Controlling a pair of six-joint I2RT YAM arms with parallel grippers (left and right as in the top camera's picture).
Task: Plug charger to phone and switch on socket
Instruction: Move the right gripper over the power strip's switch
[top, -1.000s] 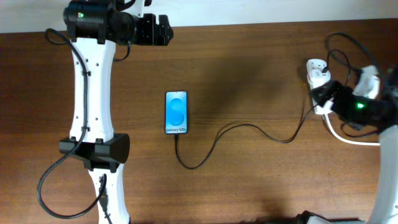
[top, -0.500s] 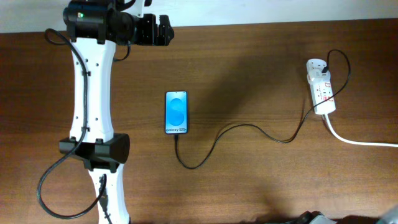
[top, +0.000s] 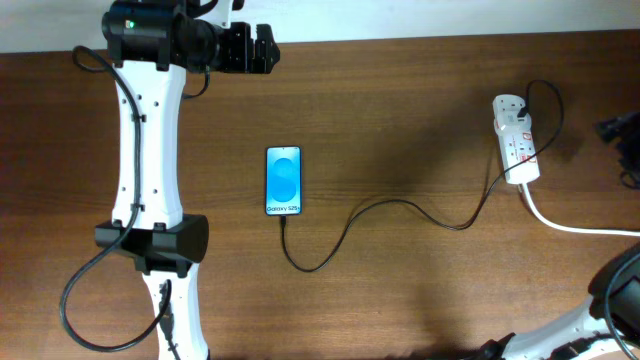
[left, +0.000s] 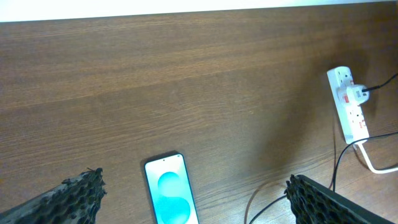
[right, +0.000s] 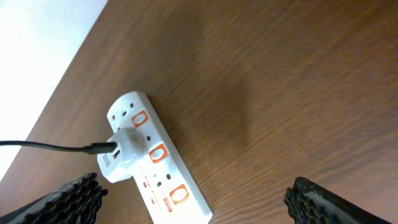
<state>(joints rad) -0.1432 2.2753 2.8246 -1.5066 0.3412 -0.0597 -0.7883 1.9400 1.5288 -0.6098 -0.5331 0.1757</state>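
Note:
The phone (top: 284, 181) lies face up mid-table, its blue screen lit; it also shows in the left wrist view (left: 169, 196). The thin black charger (top: 400, 204) runs from the phone's bottom edge in a curve to a white adapter (right: 121, 153) plugged into the socket (top: 518, 142). I cannot tell whether the tip is seated in the phone. The socket is at the lower left of the right wrist view (right: 163, 177), showing orange-red switches. My left gripper (top: 264, 48) is open and empty at the far left, above the phone (left: 194, 182). My right gripper (right: 196, 190) is open and empty, and shows as a dark shape at the right edge (top: 622, 132).
The socket's thick white cord (top: 570, 224) trails off to the right edge. The left arm's white links and black cables (top: 140, 200) run down the left side. The table's far edge (left: 186, 11) meets a white wall.
My right gripper was over the socket a second ago, pulled away out of view, and now shows only at the right edge. The left arm, phone and charger have not moved.

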